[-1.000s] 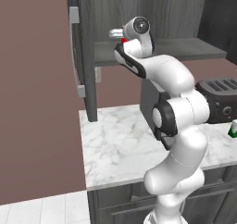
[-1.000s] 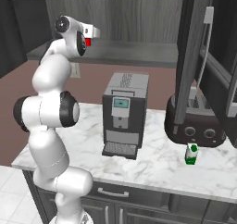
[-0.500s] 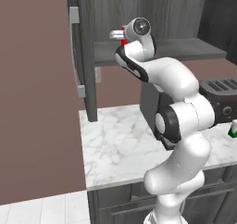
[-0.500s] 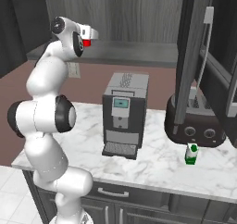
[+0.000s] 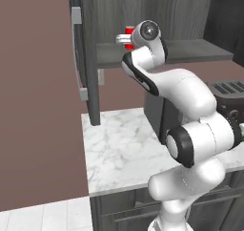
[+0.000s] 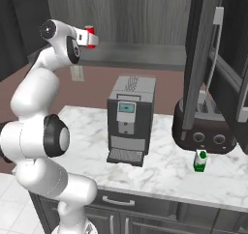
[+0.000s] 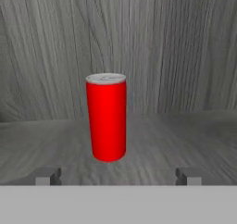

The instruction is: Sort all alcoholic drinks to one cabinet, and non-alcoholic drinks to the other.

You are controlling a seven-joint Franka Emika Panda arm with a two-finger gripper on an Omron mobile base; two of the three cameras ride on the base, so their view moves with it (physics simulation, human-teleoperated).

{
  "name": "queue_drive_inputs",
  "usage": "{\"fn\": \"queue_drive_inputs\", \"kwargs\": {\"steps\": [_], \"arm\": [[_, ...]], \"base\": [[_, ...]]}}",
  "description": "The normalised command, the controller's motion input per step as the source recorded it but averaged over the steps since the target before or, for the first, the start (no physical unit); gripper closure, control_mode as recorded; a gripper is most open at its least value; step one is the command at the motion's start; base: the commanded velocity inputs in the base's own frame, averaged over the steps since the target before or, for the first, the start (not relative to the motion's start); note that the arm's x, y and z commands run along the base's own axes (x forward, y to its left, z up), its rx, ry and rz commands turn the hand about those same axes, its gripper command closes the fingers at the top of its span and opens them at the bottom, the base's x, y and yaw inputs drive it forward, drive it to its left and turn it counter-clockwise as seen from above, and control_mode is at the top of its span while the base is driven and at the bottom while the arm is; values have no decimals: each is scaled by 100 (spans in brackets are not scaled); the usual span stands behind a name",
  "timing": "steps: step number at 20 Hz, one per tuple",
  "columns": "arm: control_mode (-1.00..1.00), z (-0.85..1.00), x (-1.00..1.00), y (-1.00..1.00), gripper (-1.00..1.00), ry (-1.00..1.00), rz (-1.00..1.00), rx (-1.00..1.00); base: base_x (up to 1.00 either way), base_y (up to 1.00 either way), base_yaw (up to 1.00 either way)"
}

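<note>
Left base view puts the claw (image 5: pixel 125 38) at 12 o'clock, at the cabinet (image 5: pixel 143 15) shelf beside one red can (image 5: pixel 128 37). Right base view shows one green-and-white carton (image 6: pixel 199 161) on the table (image 6: pixel 160 172) at 4 o'clock. Hand view: jaws spread wide, empty; the can (image 7: pixel 106 117) stands upright between them, probably light, stiff, slick, best gripped mid-body.
</note>
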Motion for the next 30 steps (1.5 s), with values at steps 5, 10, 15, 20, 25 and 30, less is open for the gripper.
{"fn": "queue_drive_inputs", "kwargs": {"steps": [5, 10, 15, 20, 25, 30], "arm": [[-100, 11, -34, -8, -100, 0, -9, 0], [-100, 3, -57, -14, -100, 0, -7, 1], [-100, -1, -100, -23, -100, 0, -9, 1], [-100, -9, -100, -43, -100, 3, -11, 3], [-100, -25, -99, -63, -100, 13, -12, 4], [-100, -57, -82, -71, -100, 23, -9, 0]], "base": [[0, 0, 0], [0, 0, 0], [0, 0, 0], [0, 0, 0], [0, 0, 0], [0, 0, 0]]}}
